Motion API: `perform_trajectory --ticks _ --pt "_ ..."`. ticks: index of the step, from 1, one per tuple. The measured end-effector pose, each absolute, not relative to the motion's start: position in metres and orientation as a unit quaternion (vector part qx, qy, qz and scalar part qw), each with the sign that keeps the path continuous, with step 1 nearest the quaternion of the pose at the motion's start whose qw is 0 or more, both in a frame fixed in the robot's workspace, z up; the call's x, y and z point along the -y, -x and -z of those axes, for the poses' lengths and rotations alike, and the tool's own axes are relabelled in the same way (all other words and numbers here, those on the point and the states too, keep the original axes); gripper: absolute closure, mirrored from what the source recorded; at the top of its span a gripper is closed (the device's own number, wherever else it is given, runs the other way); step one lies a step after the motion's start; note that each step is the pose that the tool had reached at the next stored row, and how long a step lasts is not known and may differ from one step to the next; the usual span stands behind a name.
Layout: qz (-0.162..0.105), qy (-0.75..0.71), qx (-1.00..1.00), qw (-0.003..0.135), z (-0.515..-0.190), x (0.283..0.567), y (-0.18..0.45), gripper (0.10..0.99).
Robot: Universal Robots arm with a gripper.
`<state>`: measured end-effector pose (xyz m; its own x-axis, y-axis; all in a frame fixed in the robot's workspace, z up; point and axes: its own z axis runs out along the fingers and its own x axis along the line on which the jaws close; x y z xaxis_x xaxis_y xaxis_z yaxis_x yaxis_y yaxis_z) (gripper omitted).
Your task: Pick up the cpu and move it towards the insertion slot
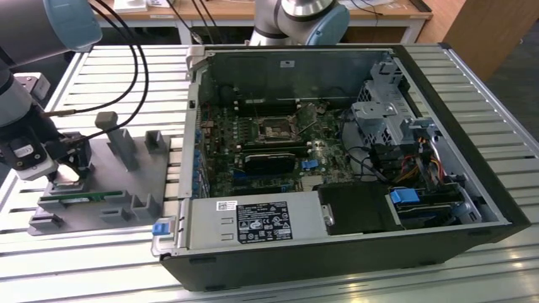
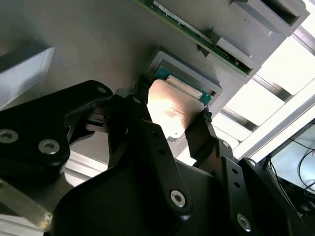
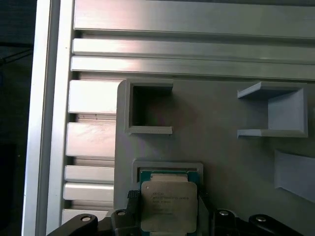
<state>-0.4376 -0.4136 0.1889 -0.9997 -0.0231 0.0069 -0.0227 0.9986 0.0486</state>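
The cpu (image 3: 170, 204), a flat square chip with a silvery top, sits between my gripper (image 3: 168, 216) fingers (image 3: 132, 200), still in a grey square holder (image 3: 167, 166). In the second wrist view the cpu (image 2: 170, 110) shines between the two black fingers (image 2: 147, 132), which press on opposite edges, so the gripper (image 2: 172, 118) is shut on it. In the exterior view my gripper (image 1: 63, 173) hangs low over the grey fixture plate (image 1: 126, 189) at the exterior view's left. The insertion slot (image 1: 276, 128) lies on the motherboard inside the open computer case (image 1: 354, 252).
A long green memory stick (image 1: 80, 197) lies in the fixture plate beside my gripper. Grey posts (image 1: 122, 142) and open brackets (image 3: 275, 110) stand up from the plate. The case wall (image 1: 195, 126) rises between the plate and the motherboard. Black cables (image 1: 135, 82) hang over the slatted table.
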Motion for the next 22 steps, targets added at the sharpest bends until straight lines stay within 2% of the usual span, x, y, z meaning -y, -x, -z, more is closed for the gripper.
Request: perform_trajectory --ticks 22 --pt "0.024 -0.011 1.0 0.004 -0.1961 0.4136 0.4376 0.541"
